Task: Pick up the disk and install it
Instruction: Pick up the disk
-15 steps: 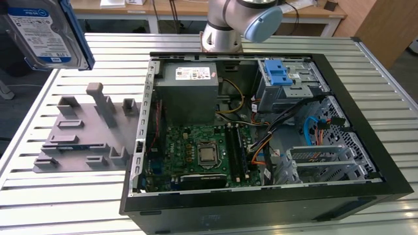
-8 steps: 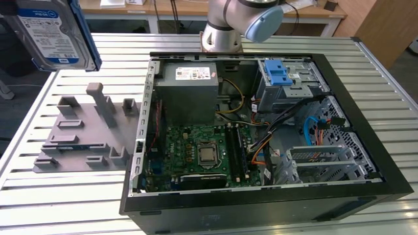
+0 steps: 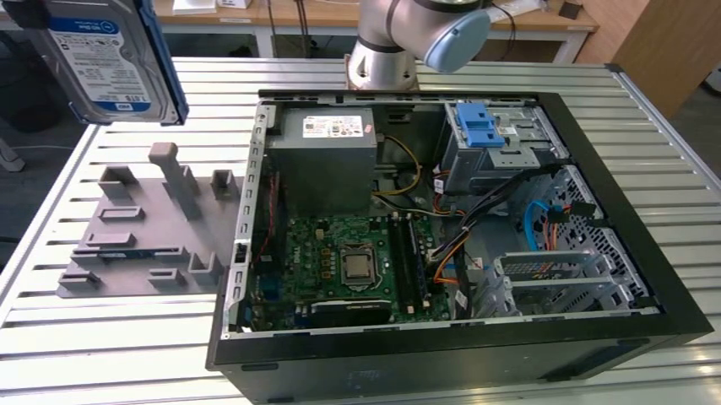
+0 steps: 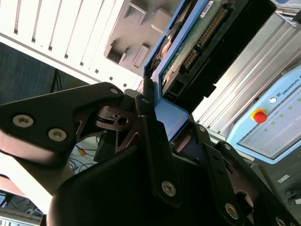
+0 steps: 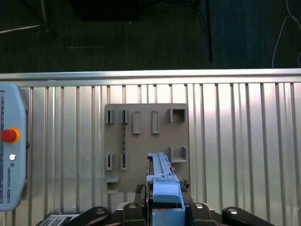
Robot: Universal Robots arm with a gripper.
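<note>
We judge the picking-up half of the job done and the installing half not yet begun. The disk (image 3: 101, 59) is off the surface (image 3: 113, 337) and hangs in the air at the exterior view's far left. It stands roughly upright with a slight tilt, and its white-and-blue label faces that camera. In the second wrist view the claw (image 4: 169, 117) is clenched on the disk's blue carrier (image 4: 171, 113). Its black fingers (image 4: 150, 136) press the carrier from both sides, and the disk's circuit-board underside and connector row reach out beyond them. The grey holder plate (image 3: 147, 228) lies on the slatted metal surface beside the open computer case (image 3: 451, 354), and one pair of its slots has a thin memory stick in it. Inside the case the drive cage (image 3: 496, 143) with its blue latch (image 3: 479, 126) sits in the far corner on the exterior view's right, next to the power supply (image 3: 327, 160) and above the motherboard (image 3: 338, 261). The disk is well apart from that cage, so we reckon the whole of the seating is left to do. As for pose, the arm's base (image 3: 383, 59) rises behind the case at the far edge of the surface. The first wrist view looks straight down the claw, with the disk (image 5: 162, 181) seen edge-on over the holder plate (image 5: 146, 132) and a teach pendant (image 5: 9, 155) lying on the slats nearby. From that we take the wrist to point downward, with the disk above the plate rather than over the case.
</note>
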